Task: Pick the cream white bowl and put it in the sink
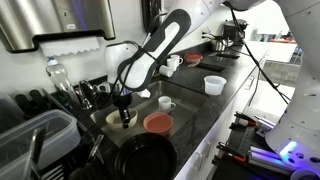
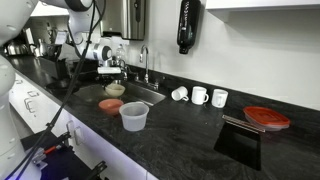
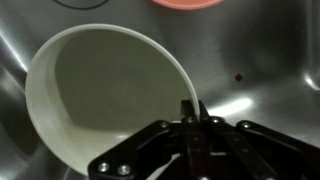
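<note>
Closest to the wrist camera, the black gripper [image 3: 193,103] is seen with its fingers [image 3: 188,128] clamped together on the near rim of the cream white round bowl [image 3: 100,90]. That bowl is held, opening up, inside the brushed steel sink [image 3: 270,60]. Whether its base is set on the sink floor cannot be told. A salmon-red round bowl [image 3: 188,4] is found just beyond it in the same basin.

In an exterior view the cream white round bowl [image 2: 115,89] is shown directly under the gripper [image 2: 113,76]. The salmon-red round bowl [image 2: 111,104] is placed beside it, toward the front edge of the dark stone bench [image 2: 190,135]. A translucent white plastic tub [image 2: 133,116] is stood near that front edge, just past the sink. Three white ceramic mugs [image 2: 200,96] are lined up along the back edge.
</note>
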